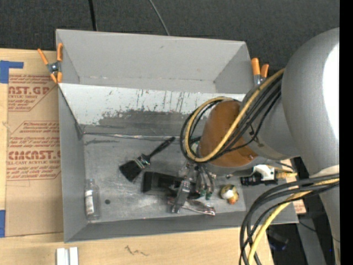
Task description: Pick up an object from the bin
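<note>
My gripper [183, 195] is low over the bin floor near the front, right of centre. Directly to its left, touching or nearly touching it, lies a black block-shaped thing [156, 181]. A thin silvery-pink piece [199, 208] lies on the floor just below and to the right of the gripper. A black brush [138, 166] with a dark handle pointing up and to the right lies a little further left. A small round cream and yellow thing [229, 192] sits to the gripper's right.
A small clear vial [89, 201] lies near the bin's front left corner. A white and black piece [259, 174] lies at the bin's right side. The arm with its orange cover and looped cables hangs over the bin's right half.
</note>
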{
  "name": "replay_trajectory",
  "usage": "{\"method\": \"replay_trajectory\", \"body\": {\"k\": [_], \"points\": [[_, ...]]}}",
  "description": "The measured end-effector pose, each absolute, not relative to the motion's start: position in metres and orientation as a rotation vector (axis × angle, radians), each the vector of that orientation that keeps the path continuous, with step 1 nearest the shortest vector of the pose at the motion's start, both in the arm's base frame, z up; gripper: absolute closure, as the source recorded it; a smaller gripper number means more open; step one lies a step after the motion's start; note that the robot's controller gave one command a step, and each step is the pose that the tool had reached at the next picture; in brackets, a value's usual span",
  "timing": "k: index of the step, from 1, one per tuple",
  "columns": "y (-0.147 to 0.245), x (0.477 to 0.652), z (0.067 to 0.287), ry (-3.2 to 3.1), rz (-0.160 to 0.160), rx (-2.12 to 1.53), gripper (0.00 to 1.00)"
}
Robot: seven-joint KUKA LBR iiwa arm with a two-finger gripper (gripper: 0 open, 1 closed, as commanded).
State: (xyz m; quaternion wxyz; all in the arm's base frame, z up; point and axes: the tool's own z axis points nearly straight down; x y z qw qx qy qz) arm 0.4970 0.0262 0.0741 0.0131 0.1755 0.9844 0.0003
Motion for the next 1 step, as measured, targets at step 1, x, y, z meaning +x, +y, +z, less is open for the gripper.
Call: {"method": "replay_trajectory", "body": {"k": [1], "points": [[0.0264,0.4967,0.0779,3.072,0.001,0.547,1.00]]}}
